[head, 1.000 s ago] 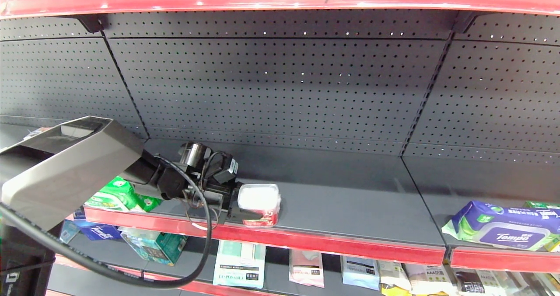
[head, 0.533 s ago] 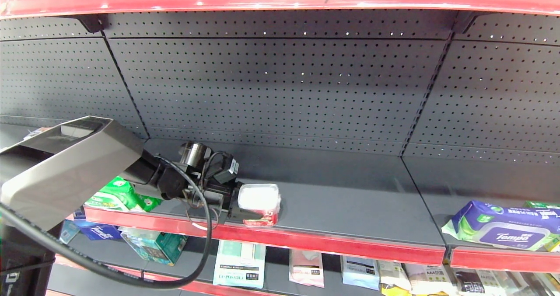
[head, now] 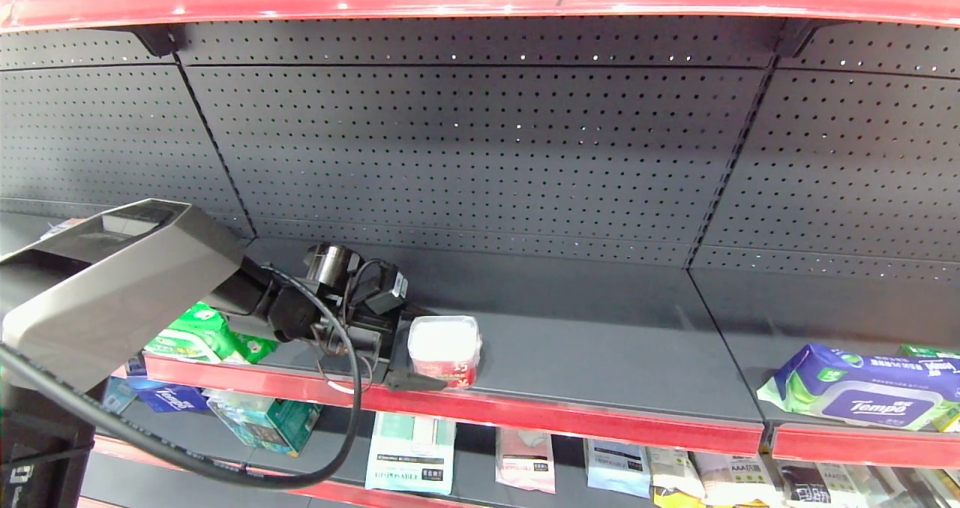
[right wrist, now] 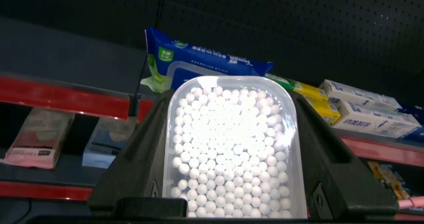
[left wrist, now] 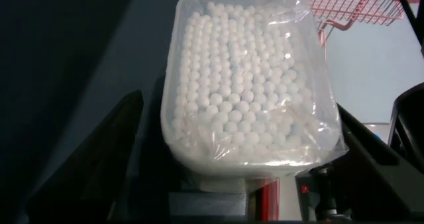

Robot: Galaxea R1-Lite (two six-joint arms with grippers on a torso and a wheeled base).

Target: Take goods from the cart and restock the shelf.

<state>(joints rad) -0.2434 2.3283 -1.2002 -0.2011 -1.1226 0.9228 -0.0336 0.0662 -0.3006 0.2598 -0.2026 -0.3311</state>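
Shelf point(head: 585, 343): we see a dark board with a red front.
Wipes pack point(head: 862, 395): at 4 o'clock.
Left claw point(head: 417, 350): wide open around the tub, gripping nothing.
Right claw point(right wrist: 232, 105): closed on a second tub point(right wrist: 232, 144).
Tub point(head: 444, 343): at 7 o'clock by the shelf's front edge, top up, long side running 9 to 3.

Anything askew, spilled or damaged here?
Nothing spilled or damaged. The bead tub stands upright near the front edge of the shelf, between the open jaws of the left gripper. Below, a teal box sits askew.
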